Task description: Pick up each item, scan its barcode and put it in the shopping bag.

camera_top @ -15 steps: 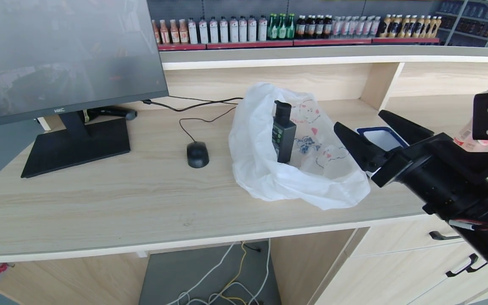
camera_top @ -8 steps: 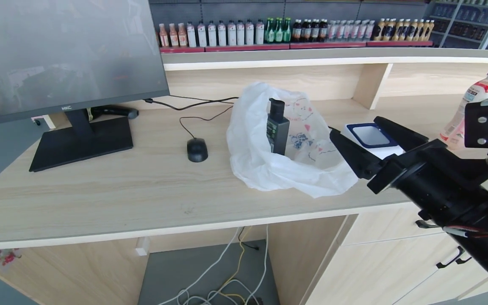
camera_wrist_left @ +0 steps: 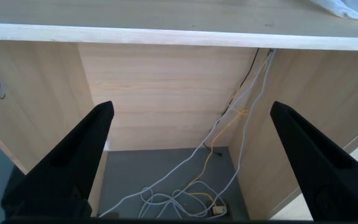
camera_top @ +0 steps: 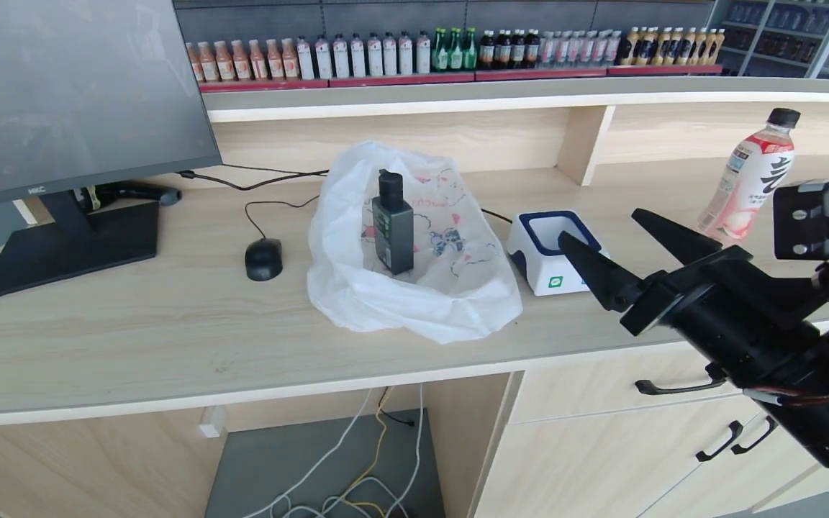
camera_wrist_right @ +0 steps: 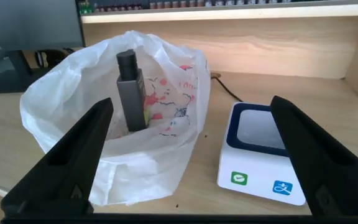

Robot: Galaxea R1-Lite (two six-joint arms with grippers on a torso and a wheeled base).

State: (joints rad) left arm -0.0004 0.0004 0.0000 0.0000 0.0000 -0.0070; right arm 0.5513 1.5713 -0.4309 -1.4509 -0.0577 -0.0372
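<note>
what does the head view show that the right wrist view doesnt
Head view alone: the pink drink bottle standing on the counter to the right of the scanner, the mouse, the drawers and the loose cables under the counter. Right wrist view alone: the blue icon on the scanner's front. Both: the shopping bag with the dark bottle upright inside, the scanner beside it, and the open right end effector, holding nothing.
</note>
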